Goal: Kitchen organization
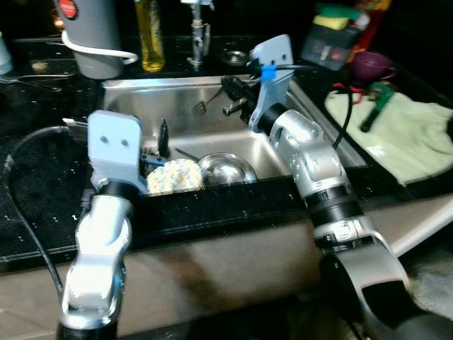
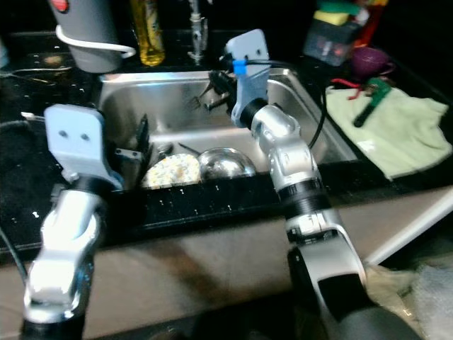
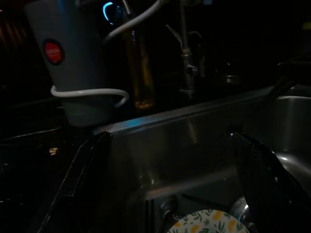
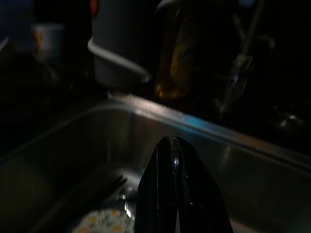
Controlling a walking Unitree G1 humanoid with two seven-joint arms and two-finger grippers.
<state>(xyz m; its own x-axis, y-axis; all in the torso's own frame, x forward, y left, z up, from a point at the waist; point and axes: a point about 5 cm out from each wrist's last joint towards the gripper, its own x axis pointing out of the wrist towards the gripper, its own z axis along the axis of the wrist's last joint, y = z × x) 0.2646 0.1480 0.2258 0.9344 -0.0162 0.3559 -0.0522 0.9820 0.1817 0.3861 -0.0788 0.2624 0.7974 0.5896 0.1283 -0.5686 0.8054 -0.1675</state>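
Standing by the sink (image 1: 127,95), I see both arms reaching over its front edge. The left hand (image 1: 157,145) hangs low, just above the flowered plate (image 1: 173,176), which lies on the sink floor beside a steel bowl (image 1: 226,168). Its two fingers stand apart, wide open, and hold nothing. The right hand (image 2: 216,88) is higher and further back, near the rear wall, with a fork (image 2: 195,103) just beside its tips. Its fingers are pressed together; I see nothing between them.

I think several things could go wrong. The plate lies flat against steel, so the left fingers may slide over its rim and push it against the bowl instead of gripping it. The plate could also slip and chip if it is lifted by one edge only. The right arm's cable loops to the right, toward the green cloth; a wide swing could knock the oil bottle or the grey kettle (image 1: 92,35) on the desk. The two arms are near each other over a narrow sink, so they might collide.

The head views show the green cloth (image 1: 403,134) and the tools on the right of the desk. The left wrist view shows how widely the left fingers are spread over the plate, and the right wrist view shows clearly that the right fingers are shut tight.
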